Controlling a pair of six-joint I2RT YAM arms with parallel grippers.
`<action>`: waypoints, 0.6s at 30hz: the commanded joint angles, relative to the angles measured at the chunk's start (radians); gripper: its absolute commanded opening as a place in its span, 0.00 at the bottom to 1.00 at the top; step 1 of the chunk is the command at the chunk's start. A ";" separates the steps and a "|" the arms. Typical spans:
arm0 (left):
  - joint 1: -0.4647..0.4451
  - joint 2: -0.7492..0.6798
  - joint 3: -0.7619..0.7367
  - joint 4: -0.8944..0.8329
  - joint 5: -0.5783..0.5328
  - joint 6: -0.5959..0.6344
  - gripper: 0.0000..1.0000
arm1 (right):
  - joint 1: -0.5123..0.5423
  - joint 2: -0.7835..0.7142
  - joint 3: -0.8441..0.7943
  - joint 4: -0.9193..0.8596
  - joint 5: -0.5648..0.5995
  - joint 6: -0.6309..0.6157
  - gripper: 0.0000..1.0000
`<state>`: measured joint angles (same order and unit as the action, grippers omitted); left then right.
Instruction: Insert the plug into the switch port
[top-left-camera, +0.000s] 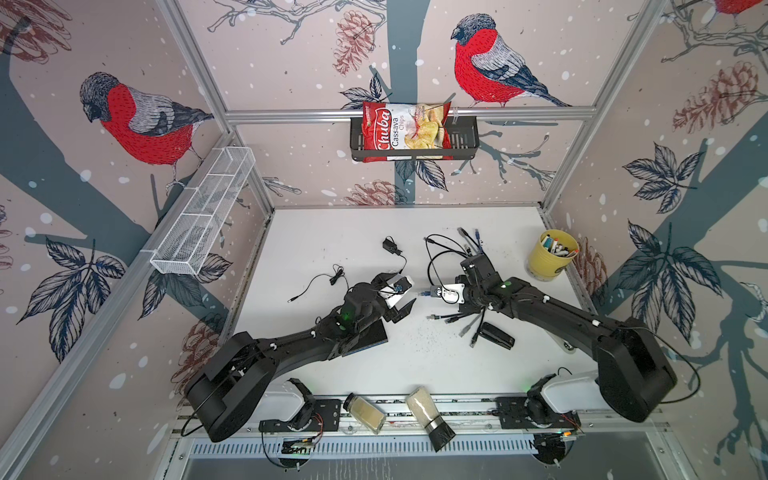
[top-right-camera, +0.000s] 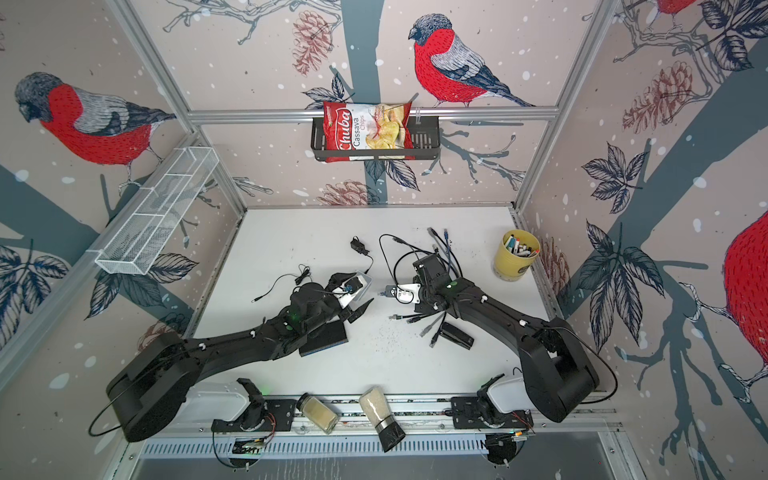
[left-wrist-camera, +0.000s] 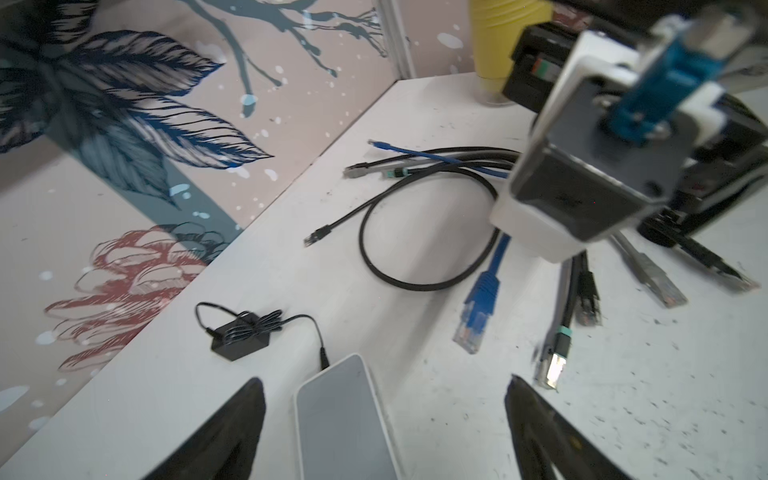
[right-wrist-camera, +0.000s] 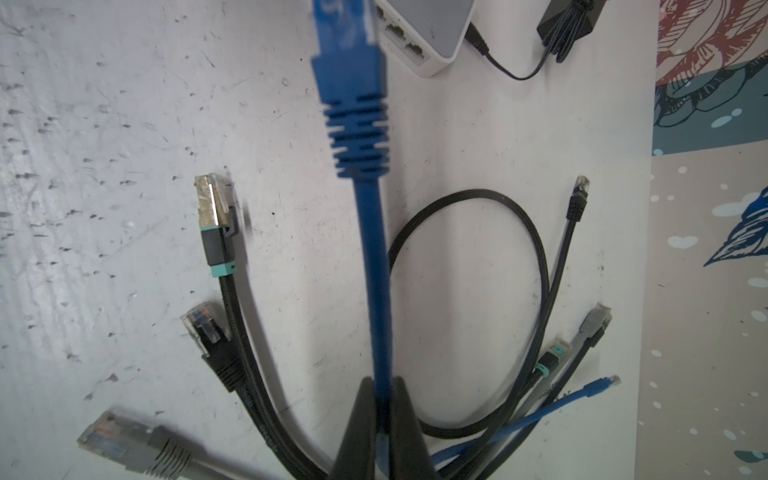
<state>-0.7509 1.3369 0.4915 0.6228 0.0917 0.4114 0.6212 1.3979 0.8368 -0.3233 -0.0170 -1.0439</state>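
The white switch (left-wrist-camera: 345, 419) lies on the table (top-left-camera: 332, 232) below the open fingers (left-wrist-camera: 232, 432) of the left gripper (left-wrist-camera: 384, 380), which stand wide apart well above it. Its ports (right-wrist-camera: 401, 31) face the right gripper (right-wrist-camera: 382, 390), whose fingers are closed on the blue cable (right-wrist-camera: 376, 270) a little behind the plug (right-wrist-camera: 353, 83). The plug is held off the table just beside the switch, aimed at the port side but apart from it.

A black power adapter (left-wrist-camera: 239, 336) lies beyond the switch toward the back wall, its cord running into the switch. On the port side, loose network cables lie under and beside the held cable: a black loop (right-wrist-camera: 478, 192), a metal-shelled connector (right-wrist-camera: 214, 208) with a teal band, and a gray connector (right-wrist-camera: 124, 444).

Well past those cables from the switch, a yellow cup (top-left-camera: 548, 266) holds markers (top-left-camera: 559, 248). On the wall behind the switch, a black wire basket (top-left-camera: 465, 143) holds a bag of cassava chips (top-left-camera: 399, 133). Nearer than the switch, at the front rail, a jar (top-left-camera: 365, 413) and a grinder (top-left-camera: 430, 417) lie tipped, both holding pale grains.

In both top views the left arm covers most of the switch. The plug's tip is blurred and cut off in the right wrist view. A flat dark thing (top-left-camera: 368, 338) under the left arm is too covered to identify.
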 joint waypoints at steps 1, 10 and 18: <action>-0.010 0.031 0.026 -0.042 0.065 0.082 0.84 | 0.002 -0.011 0.001 0.018 -0.023 0.016 0.00; -0.030 0.109 0.067 -0.037 0.066 0.164 0.71 | 0.002 -0.040 -0.005 0.010 -0.040 0.013 0.00; -0.031 0.149 0.085 0.016 0.077 0.185 0.49 | 0.002 -0.036 -0.006 0.013 -0.044 0.017 0.00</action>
<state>-0.7811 1.4765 0.5644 0.5873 0.1551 0.5762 0.6212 1.3636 0.8318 -0.3233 -0.0418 -1.0439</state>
